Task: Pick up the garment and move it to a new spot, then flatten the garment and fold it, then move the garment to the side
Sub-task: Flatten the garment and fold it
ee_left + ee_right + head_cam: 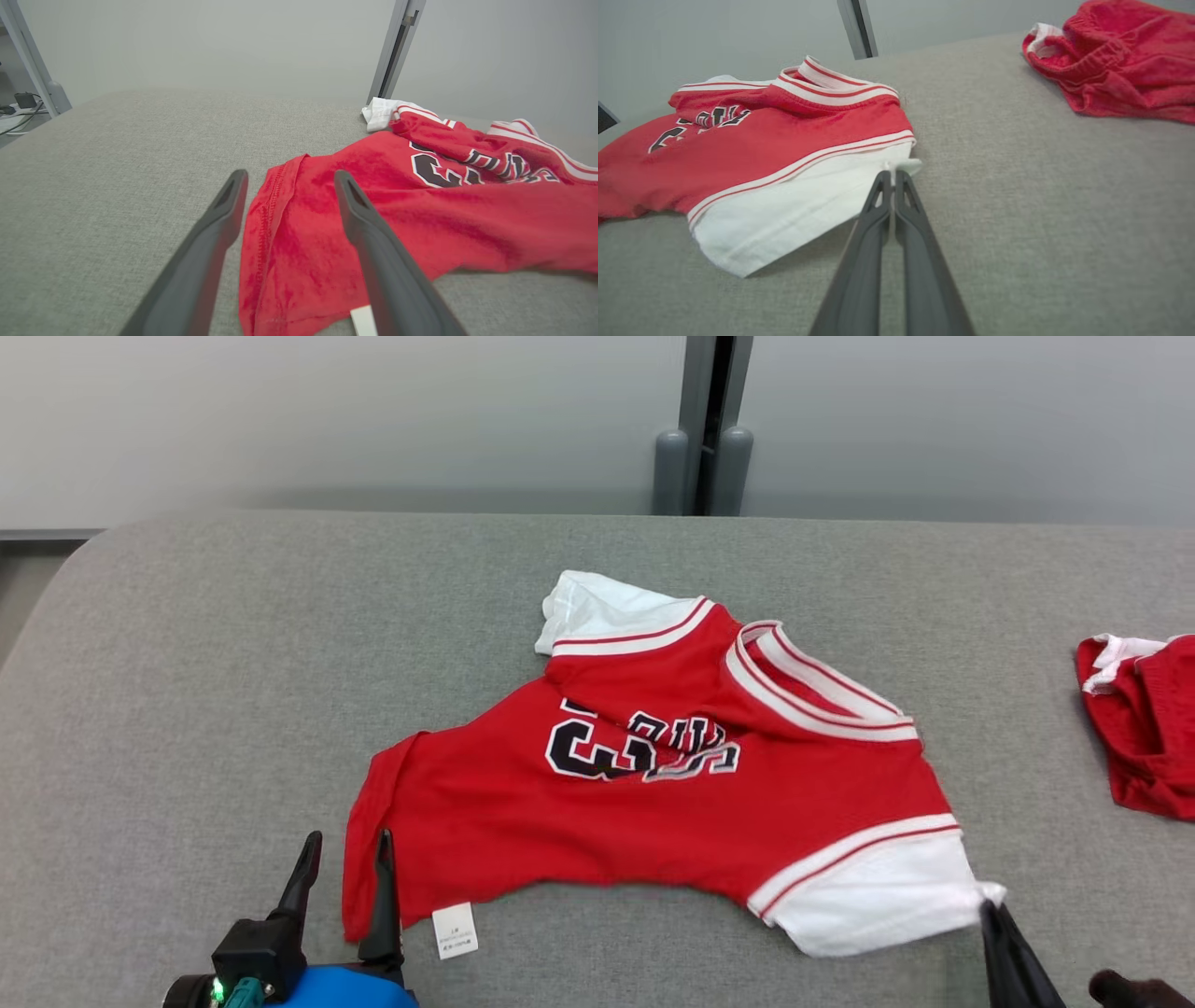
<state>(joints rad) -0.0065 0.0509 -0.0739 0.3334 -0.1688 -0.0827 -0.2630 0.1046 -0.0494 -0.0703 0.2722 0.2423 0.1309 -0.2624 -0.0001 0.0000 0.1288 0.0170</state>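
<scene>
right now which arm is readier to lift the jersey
Right. The right gripper is shut on the tip of the white sleeve of the jersey. The left gripper is open, its fingers straddling the red hem corner, gripping nothing yet.

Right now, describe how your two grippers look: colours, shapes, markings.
Left gripper: two long, dark grey, tapering fingers with a hollow near each tip, mounted on a black block; behind it a blue housing with a small green light. Right gripper: the same slim dark fingers, slotted near the tips.
</scene>
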